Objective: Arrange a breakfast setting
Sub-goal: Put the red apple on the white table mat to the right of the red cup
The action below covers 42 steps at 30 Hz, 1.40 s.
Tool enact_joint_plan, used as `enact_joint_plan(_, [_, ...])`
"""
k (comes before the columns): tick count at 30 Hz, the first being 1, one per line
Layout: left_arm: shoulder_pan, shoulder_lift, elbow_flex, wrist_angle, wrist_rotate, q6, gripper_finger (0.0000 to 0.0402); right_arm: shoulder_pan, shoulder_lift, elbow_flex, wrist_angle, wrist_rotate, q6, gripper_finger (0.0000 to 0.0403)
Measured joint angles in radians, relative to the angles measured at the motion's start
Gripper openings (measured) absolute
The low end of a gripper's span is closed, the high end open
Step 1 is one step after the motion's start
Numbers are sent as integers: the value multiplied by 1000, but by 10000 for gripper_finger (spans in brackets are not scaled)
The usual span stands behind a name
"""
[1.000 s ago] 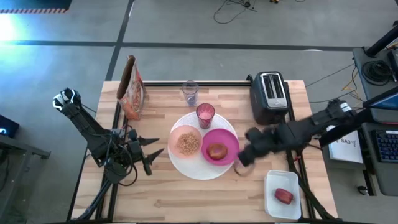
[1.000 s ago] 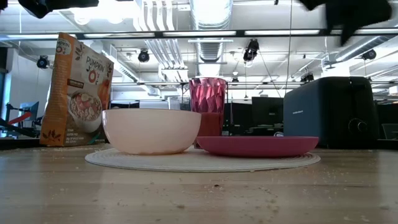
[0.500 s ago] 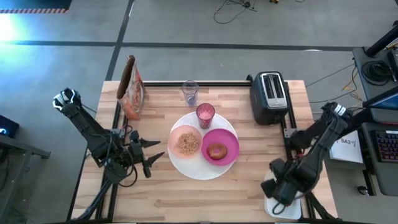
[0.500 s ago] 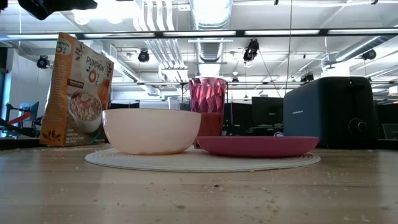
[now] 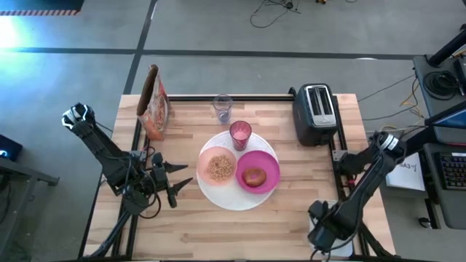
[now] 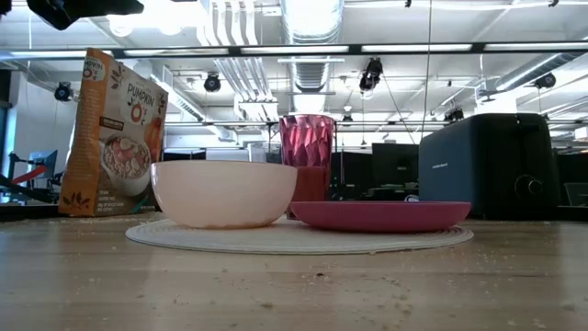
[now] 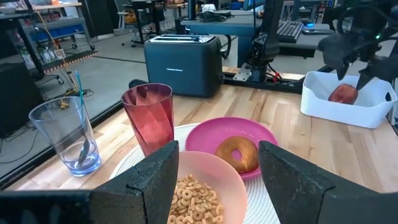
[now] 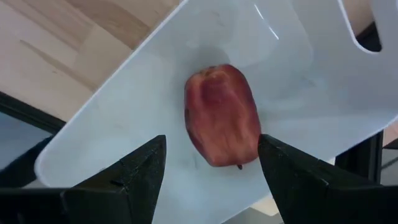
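Your right gripper hangs over the white bin at the table's near right corner, fingers spread apart with the small red food lying loose in the bin between them, not gripped. Your left gripper waits at the left side of the table, its jaws apart and empty, pointing toward the large white round plate. On that plate sit the pale pink bowl holding cereal and the smaller magenta plate carrying the brown donut. The pink translucent cup stands at the plate's far edge. The clear tumbler, black toaster and cereal bag stand farther back.
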Motion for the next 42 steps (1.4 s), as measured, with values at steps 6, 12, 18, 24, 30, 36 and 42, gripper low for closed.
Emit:
enact_joint_plan(6, [0, 0, 0, 0, -1, 17, 204, 0, 41, 0, 7, -4, -46, 245])
enact_joint_plan(12, [0, 0, 0, 1, -2, 22, 204, 0, 64, -11, 3, -5, -102, 245])
enact_joint_plan(18, [0, 0, 0, 2, -2, 22, 204, 0, 85, -52, 36, -34, -134, 245])
enact_joint_plan(24, [0, 0, 0, 2, -3, 22, 204, 1, 82, -128, 130, -151, -134, 245])
enact_joint_plan(30, [0, 0, 0, 0, -3, 22, 204, 2, 76, -179, 150, -183, -155, 244])
enact_joint_plan(36, [0, 0, 0, -3, -3, 26, 204, 2, 72, -194, 155, -180, -132, 199])
enact_joint_plan(42, [0, 0, 0, -5, -5, 26, 204, 2, 64, -172, 137, -177, -188, 145])
